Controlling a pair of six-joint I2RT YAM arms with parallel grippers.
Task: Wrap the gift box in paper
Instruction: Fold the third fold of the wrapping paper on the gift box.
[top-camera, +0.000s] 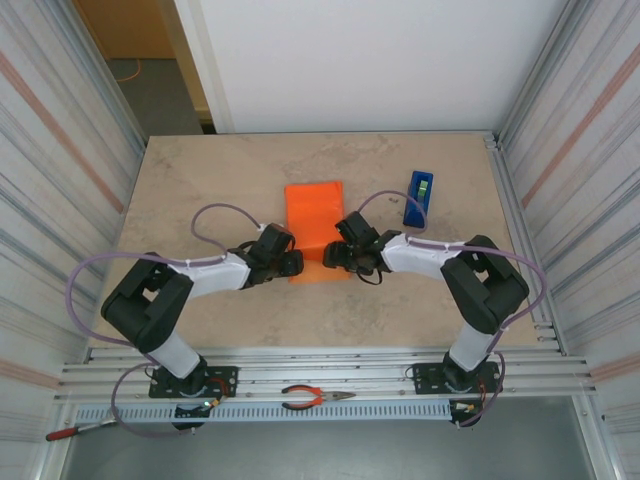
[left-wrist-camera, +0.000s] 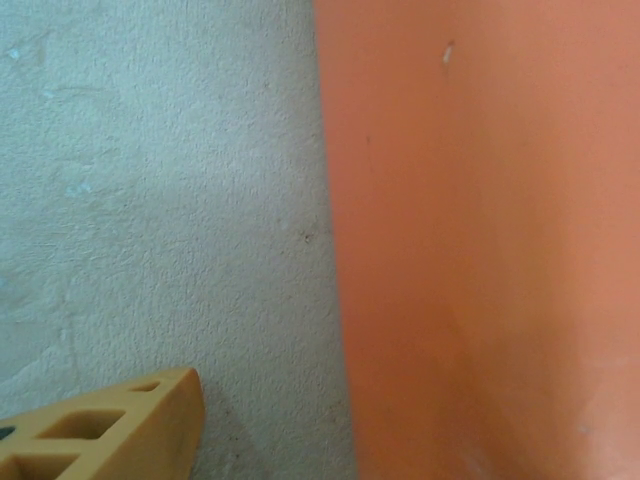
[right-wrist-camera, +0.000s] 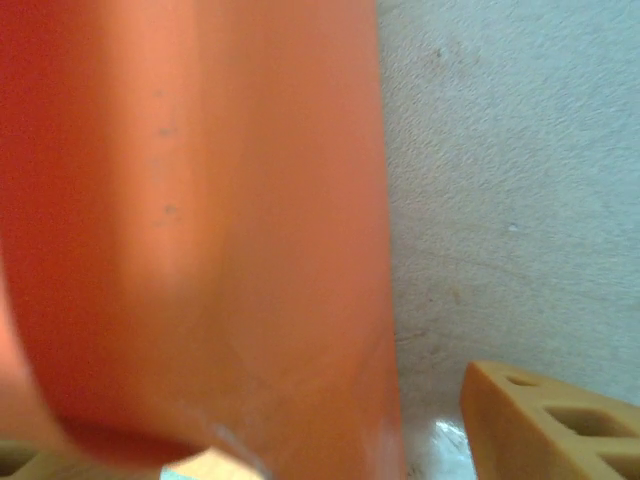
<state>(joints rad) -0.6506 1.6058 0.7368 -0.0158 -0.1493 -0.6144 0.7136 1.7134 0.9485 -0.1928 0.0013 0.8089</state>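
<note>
The orange paper (top-camera: 314, 222) lies folded over at mid-table, narrow and long. The gift box is hidden under it. My left gripper (top-camera: 292, 263) sits low at the paper's near left corner. Its one visible yellow finger (left-wrist-camera: 120, 425) stands apart from the paper's edge (left-wrist-camera: 345, 300), with bare table between; the jaws are open. My right gripper (top-camera: 332, 256) is at the near right corner, open. In the right wrist view the paper (right-wrist-camera: 200, 230) rises between the fingers, and the right finger (right-wrist-camera: 550, 420) is clear of it.
A blue tape dispenser (top-camera: 419, 197) stands to the right of the paper. Orange-handled pliers (top-camera: 315, 398) lie on the front rail and a red-handled tool (top-camera: 70, 432) at the near left. Ribbed walls close both sides of the beige table (top-camera: 200, 190).
</note>
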